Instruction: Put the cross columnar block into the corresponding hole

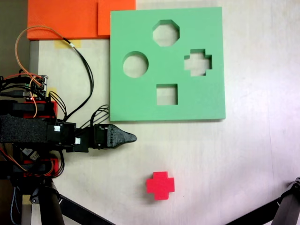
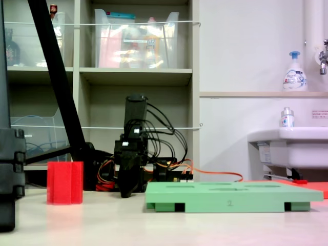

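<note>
The cross columnar block point(image 1: 160, 185) is a bright red plus-shaped foam piece standing upright on the white table, toward the bottom centre of a fixed view; it also stands at the left point(image 2: 65, 183). The green foam board point(image 1: 140, 101) lies flat above it, seen edge-on from the side point(image 2: 230, 197). Its plus-shaped corresponding hole point(image 1: 198, 62) is on the right side of the board and is empty. My gripper point(image 1: 133, 138) lies low between board and block, pointing right, jaws part open and holding nothing. It faces the camera point(image 2: 128, 193) between block and board.
The board also has octagonal point(image 1: 166, 33), round point(image 1: 135, 64) and square point(image 1: 167, 94) cutouts. Orange foam sheets point(image 1: 70, 18) lie at the top left. Cables point(image 1: 84, 70) loop from the arm base. Black tripod legs point(image 1: 286, 211) cross the bottom corners.
</note>
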`<state>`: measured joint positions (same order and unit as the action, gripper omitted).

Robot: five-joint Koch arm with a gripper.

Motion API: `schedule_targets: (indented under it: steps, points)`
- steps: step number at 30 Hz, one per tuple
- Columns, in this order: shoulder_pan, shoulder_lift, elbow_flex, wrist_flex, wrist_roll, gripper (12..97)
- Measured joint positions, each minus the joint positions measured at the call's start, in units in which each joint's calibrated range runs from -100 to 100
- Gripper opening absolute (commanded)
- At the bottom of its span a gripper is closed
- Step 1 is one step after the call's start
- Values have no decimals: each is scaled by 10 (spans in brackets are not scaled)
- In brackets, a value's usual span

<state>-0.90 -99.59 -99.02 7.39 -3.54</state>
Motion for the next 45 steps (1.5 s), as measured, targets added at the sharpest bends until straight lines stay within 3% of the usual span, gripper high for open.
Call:
schedule_targets:
  steps: [24,29,35,40,42,45]
  points:
    - [-2,0,0,0,12,485]
    - [-19,0,1,0,77,485]
    - [-30,0,-1,-1,294,483]
    - [-55,0,0,-29,380,468]
    - [-61,0,51,-108,403,468]
    - [-63,1,226,-410,445,472]
